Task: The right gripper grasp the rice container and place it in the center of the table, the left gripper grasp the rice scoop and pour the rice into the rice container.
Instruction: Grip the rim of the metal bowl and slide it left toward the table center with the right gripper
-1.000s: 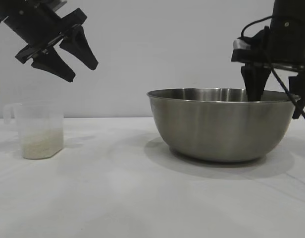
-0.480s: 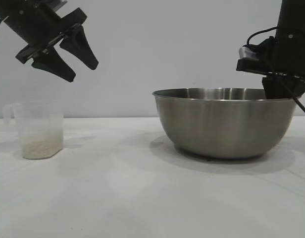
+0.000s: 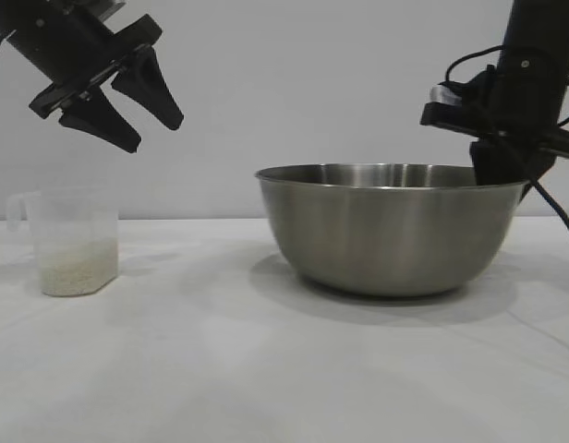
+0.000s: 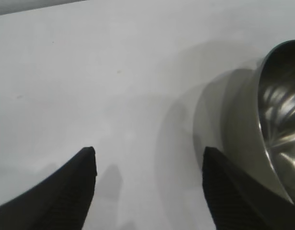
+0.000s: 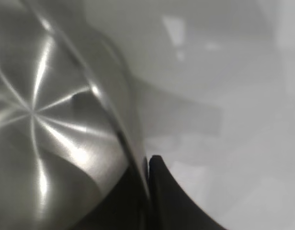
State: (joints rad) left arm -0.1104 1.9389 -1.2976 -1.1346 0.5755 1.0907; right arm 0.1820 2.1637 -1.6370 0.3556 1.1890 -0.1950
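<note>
The right pincer (image 3: 495,171) is clamped on the steel rice container's (image 3: 386,231) rim, right of the rice scoop (image 3: 72,242). Slide it centreward smoothly, keeping it level. The left pincer (image 3: 127,101) hangs apart above the scoop.

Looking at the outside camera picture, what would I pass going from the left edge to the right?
Rice scoop with rice → left pincer hanging above → rice container → right pincer at the container's far-right rim.
</note>
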